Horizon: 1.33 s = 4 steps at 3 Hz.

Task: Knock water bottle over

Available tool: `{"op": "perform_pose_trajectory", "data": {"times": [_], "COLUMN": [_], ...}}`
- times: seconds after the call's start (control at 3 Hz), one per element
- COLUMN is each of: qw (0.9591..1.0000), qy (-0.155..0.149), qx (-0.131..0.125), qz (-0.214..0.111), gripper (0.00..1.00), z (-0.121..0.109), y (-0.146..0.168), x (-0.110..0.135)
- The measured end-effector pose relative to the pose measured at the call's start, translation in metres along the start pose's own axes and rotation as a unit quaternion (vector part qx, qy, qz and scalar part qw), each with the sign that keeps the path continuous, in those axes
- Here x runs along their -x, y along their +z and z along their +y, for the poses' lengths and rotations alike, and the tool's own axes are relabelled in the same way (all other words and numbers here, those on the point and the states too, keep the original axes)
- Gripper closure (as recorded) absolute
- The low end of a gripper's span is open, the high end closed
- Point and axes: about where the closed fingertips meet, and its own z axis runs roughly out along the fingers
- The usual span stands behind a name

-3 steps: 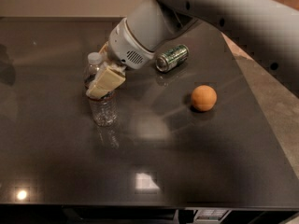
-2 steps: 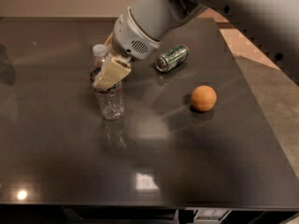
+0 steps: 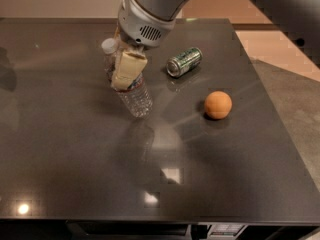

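The water bottle (image 3: 136, 99), clear ribbed plastic with a white cap, is held tilted just above the dark table (image 3: 75, 174). Its cap leans to the upper left and its base points to the lower right. My gripper (image 3: 125, 76) comes down from above and holds the bottle's upper half, covering the label band with a cream-coloured pad. The bottle's base and lower ribs show below the gripper.
A green-and-silver can (image 3: 183, 62) lies on its side right of the gripper. An orange ball (image 3: 218, 104) sits further right. The table's right edge borders a lower floor (image 3: 295, 99); its front edge runs along the bottom.
The gripper has moved right and slightly away. The bottle, upright before, has shifted right with it and now leans with its cap to the upper left.
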Motion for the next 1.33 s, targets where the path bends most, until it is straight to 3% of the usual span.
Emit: {"op": "perform_pose_trajectory", "data": {"times": [0.33, 0.67, 1.0, 1.33], "qw": [0.9955, 0.9875, 0.979, 0.9712], "qy": [-0.045, -0.08, -0.115, -0.142], "qx": [-0.01, -0.009, 0.003, 0.021], "qz": [0.083, 0.136, 0.168, 0.19], "gripper": [1.0, 1.0, 0.83, 0.59], "z": [0.009, 0.015, 0.016, 0.017], "y": [0.003, 0.013, 0.028, 0.044], "x": [-0.005, -0.007, -0.006, -0.006]}}
